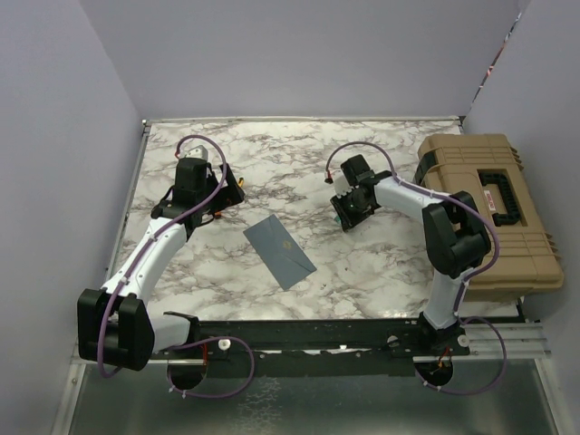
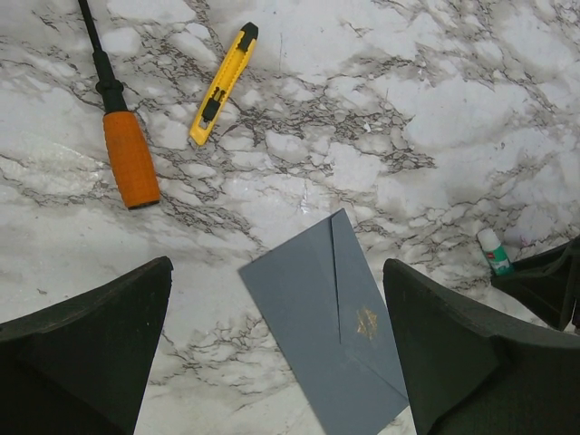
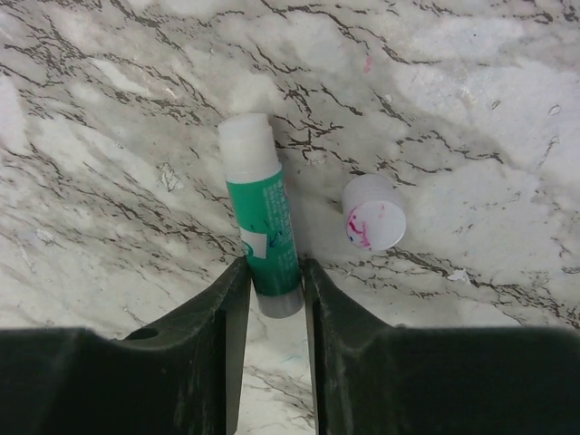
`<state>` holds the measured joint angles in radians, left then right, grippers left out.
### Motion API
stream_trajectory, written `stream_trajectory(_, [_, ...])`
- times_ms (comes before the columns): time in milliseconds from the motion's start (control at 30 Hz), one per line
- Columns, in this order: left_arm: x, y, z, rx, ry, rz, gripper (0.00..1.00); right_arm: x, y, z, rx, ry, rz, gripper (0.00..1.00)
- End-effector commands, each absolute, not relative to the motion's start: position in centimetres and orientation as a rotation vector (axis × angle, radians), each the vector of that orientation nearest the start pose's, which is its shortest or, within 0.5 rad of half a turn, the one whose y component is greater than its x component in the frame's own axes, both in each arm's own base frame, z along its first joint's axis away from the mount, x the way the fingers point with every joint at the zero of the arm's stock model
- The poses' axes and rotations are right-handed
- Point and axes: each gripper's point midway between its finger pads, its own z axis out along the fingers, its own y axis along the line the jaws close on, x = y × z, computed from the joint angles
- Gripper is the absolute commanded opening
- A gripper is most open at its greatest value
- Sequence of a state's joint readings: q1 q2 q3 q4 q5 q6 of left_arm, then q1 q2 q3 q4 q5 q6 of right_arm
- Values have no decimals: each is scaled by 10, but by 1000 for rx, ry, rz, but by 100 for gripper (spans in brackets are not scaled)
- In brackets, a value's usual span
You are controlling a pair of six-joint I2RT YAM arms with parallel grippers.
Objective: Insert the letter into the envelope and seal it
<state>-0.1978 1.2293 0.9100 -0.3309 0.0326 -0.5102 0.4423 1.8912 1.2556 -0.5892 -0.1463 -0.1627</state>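
L grip [image 2: 276,270]: fingers wide apart, over envelope [image 2: 317,335]
R grip [image 3: 274,272]: pinched on glue stick [image 3: 263,227] base
cap [image 3: 373,212]: off, just beside stick
envelope: flat, flap down

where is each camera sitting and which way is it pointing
Top external: above and behind the bases, looking down on the marble table; both arms show.
Left wrist: on the left arm, looking down at the envelope; the open left tool frames it.
Right wrist: low over the table, facing the glue stick that the right tool pinches.
Shared: the envelope shows in top and left wrist; the glue stick in both wrist views.
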Motion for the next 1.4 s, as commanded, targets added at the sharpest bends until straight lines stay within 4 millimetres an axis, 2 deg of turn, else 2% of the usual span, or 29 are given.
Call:
stream_trajectory(0, [354, -95, 176, -307, 2194, -424, 98, 326, 166, -3, -910, 2722, 152, 28])
stream_trajectory(167, [354, -99, 181, -297, 2183, -453, 99, 330, 168, -1, -931, 2678, 105, 2])
stream_trajectory(233, [354, -109, 186, -257, 2174, -513, 98, 337, 174, 16, -919, 2608, 102, 1])
stream_trajectory(333, [352, -131, 203, -158, 2136, -661, 98, 347, 199, 69, -853, 2443, 247, 1])
stream_trajectory(433, [345, -156, 228, -47, 2048, -842, 98, 346, 236, 130, -805, 2253, 517, 0])
stream_trajectory(533, [334, -183, 268, 76, 1873, -1055, 96, 338, 268, 194, -727, 2061, 782, 1])
stream_trajectory(600, [324, -194, 293, 124, 1765, -1162, 95, 325, 289, 235, -691, 1929, 981, 1])
stream_trajectory(700, [310, -206, 329, 155, 1608, -1278, 96, 309, 306, 287, -600, 1768, 1229, 1])
stream_trajectory(767, [302, -215, 347, 179, 1545, -1328, 98, 299, 314, 311, -600, 1687, 1350, 1])
stream_trajectory(867, [288, -238, 361, 261, 1508, -1377, 99, 286, 323, 331, -622, 1619, 1477, 1])
stream_trajectory(1000, [276, -261, 365, 308, 1490, -1396, 99, 269, 335, 340, -704, 1569, 1575, 1])
stream_trajectory(1067, [277, -267, 362, 294, 1495, -1396, 90, 259, 340, 339, -749, 1556, 1606, 1])
stream_trajectory(1167, [282, -267, 362, 232, 1509, -1403, 64, 247, 346, 337, -785, 1551, 1648, 1])
stream_trajectory(1233, [283, -266, 365, 212, 1508, -1410, 50, 241, 346, 338, -792, 1546, 1664, 0])
stream_trajectory(1300, [284, -265, 366, 192, 1506, -1416, 46, 238, 345, 338, -804, 1538, 1666, 0])
stream_trajectory(1367, [284, -263, 368, 170, 1496, -1419, 47, 235, 344, 336, -829, 1537, 1663, 1])
